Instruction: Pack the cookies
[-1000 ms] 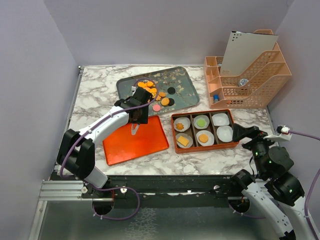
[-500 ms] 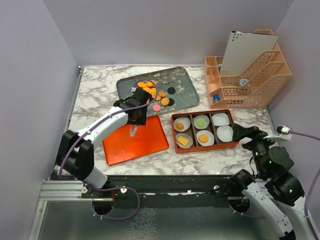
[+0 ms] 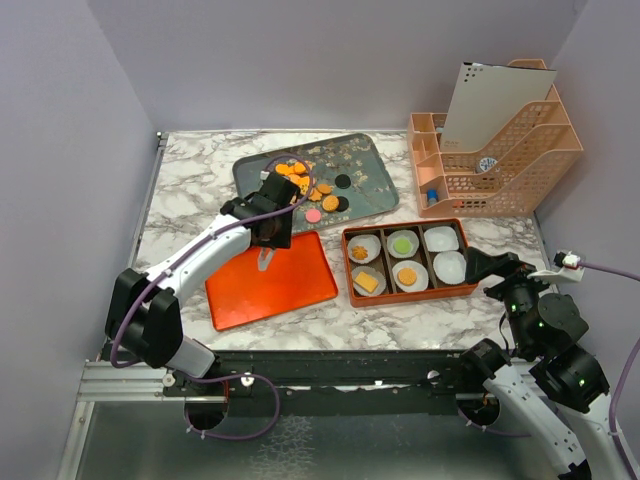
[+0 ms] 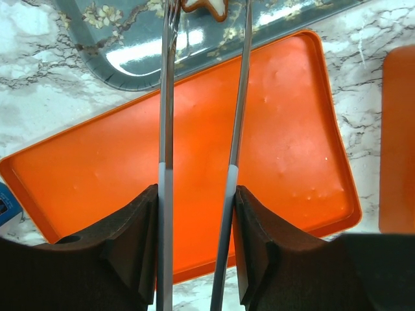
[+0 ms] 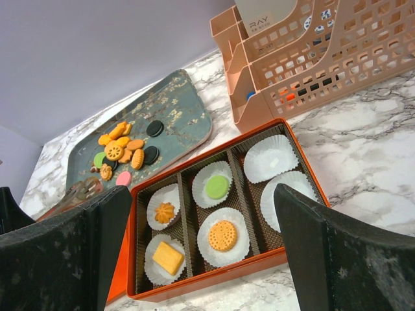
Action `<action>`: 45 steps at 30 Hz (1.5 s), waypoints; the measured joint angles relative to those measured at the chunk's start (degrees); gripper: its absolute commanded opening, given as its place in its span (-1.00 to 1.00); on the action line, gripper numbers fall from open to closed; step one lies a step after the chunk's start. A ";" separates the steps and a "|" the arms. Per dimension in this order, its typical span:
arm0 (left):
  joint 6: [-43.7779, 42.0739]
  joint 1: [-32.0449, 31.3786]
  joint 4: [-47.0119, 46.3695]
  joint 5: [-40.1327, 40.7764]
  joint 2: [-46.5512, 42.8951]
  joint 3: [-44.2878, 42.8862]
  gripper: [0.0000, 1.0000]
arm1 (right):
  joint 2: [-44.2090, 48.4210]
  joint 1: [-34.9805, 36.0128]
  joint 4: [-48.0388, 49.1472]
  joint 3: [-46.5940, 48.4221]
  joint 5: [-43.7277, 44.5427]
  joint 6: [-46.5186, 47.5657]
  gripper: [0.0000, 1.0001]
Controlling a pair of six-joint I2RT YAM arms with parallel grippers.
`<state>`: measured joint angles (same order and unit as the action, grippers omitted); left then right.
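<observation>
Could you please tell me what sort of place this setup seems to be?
Probably a robotics lab test cell: a marble-look table boxed in by plain lavender walls, with staged props, a patterned tray and a desk organizer.

In the left wrist view the tongs (image 4: pixel 165 129) ran past the top edge, tips unseen. A star cookie (image 4: pixel 203 5) there was cropped to its lower points.
</observation>
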<state>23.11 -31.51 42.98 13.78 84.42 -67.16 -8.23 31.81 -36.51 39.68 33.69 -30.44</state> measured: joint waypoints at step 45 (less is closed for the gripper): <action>-2.14 -29.83 -10.99 -8.28 25.68 -29.33 -0.67 | 1.25 0.00 0.39 -0.48 -0.09 0.02 1.00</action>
<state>20.97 -61.34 31.99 5.50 110.10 -96.49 -6.98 31.81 -36.12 39.20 33.61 -30.41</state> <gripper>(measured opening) 0.474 0.998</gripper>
